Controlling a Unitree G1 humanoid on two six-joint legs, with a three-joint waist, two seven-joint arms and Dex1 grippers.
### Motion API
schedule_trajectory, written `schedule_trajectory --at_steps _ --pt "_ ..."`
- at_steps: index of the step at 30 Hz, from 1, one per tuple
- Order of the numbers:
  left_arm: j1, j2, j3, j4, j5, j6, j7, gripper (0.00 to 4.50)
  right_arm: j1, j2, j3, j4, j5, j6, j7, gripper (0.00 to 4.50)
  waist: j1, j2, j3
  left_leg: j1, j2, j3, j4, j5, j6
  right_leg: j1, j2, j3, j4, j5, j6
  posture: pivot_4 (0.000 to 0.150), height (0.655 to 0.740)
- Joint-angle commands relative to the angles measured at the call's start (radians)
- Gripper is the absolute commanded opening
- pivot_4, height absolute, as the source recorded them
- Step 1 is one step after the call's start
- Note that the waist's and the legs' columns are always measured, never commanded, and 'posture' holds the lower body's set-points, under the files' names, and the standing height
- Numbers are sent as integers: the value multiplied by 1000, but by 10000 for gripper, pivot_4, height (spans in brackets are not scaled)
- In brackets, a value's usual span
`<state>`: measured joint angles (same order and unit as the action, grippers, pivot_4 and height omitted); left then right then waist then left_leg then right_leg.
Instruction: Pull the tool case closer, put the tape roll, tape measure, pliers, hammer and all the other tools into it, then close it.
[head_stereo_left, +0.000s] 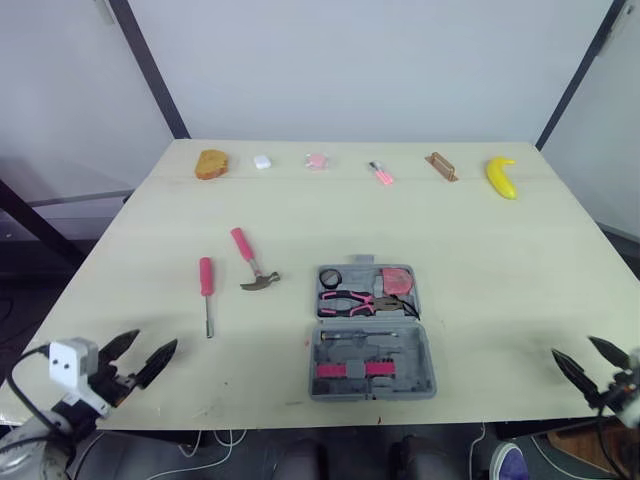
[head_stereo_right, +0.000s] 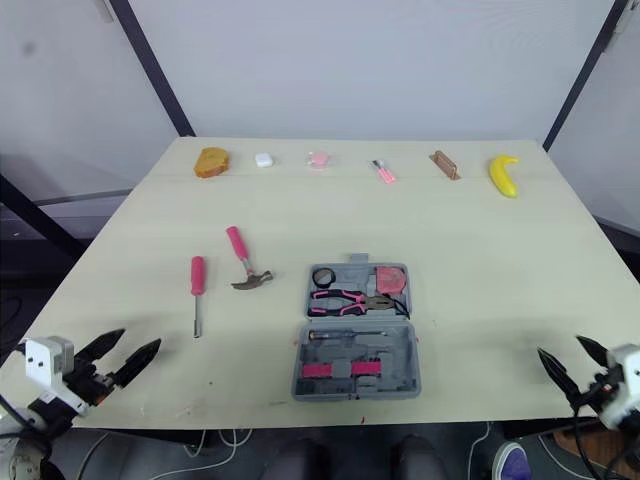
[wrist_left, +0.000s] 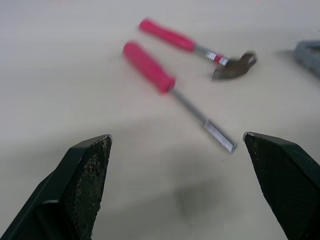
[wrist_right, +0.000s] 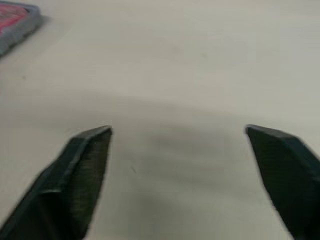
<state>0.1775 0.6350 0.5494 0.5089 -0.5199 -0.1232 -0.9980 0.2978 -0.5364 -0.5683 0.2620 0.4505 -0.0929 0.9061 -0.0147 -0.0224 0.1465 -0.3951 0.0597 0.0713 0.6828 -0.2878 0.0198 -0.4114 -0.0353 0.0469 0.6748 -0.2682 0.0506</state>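
Note:
The grey tool case (head_stereo_left: 372, 333) lies open near the table's front middle. Its far half holds a black tape roll (head_stereo_left: 330, 277), a pink tape measure (head_stereo_left: 397, 280) and pink-handled pliers (head_stereo_left: 352, 299); its near half holds pink bits. A pink-handled hammer (head_stereo_left: 253, 260) and a pink-handled screwdriver (head_stereo_left: 206, 291) lie on the table to the case's left. My left gripper (head_stereo_left: 140, 355) hangs open at the front left corner, short of the screwdriver (wrist_left: 170, 87) and hammer (wrist_left: 200, 47). At the front right edge my right gripper (head_stereo_left: 590, 358) is open over bare table, the case's corner (wrist_right: 17, 22) off to its side.
Along the far edge of the table (head_stereo_left: 480, 240) lie a brown bread-like lump (head_stereo_left: 211, 164), a small white object (head_stereo_left: 262, 161), a pink object (head_stereo_left: 316, 160), a pink-and-white item (head_stereo_left: 380, 173), a brown block (head_stereo_left: 441, 166) and a yellow banana (head_stereo_left: 501, 177). Black frame poles stand behind the far corners.

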Motion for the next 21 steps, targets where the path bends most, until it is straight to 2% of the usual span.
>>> schedule_trajectory --at_steps 1,6,14,19,21 --pt "28 4 58 54 -3 -43 22 45000 29 -25 -61 43 33 -52 30 43977 0 0 0 0 0 0 0 0 0 0 0 0 0 0 0 1500 7400" --pt "68 1 68 86 3 -78 8 45000 58 -26 -76 68 45 -62 31 43977 0 -1 -1 1 0 1 0 0 0 1 0 1 -1 0 0 1500 7400" --pt "79 3 69 25 -10 -71 15 45000 42 -47 -58 18 60 -20 28 43977 2 -1 -2 1 0 0 0 0 0 1 -1 1 -1 0 0 1500 7400" --pt "41 -14 43 -87 2 -41 89 45000 47 -63 -9 -121 98 54 73 43977 2 -1 -3 1 1 0 0 0 0 1 -1 1 -1 0 0 1500 7400" --pt "20 -29 26 -156 -16 41 142 45000 47 -64 15 -184 114 92 85 43977 5 -1 -3 1 1 0 0 0 0 1 -1 0 -1 0 0 1500 7400"
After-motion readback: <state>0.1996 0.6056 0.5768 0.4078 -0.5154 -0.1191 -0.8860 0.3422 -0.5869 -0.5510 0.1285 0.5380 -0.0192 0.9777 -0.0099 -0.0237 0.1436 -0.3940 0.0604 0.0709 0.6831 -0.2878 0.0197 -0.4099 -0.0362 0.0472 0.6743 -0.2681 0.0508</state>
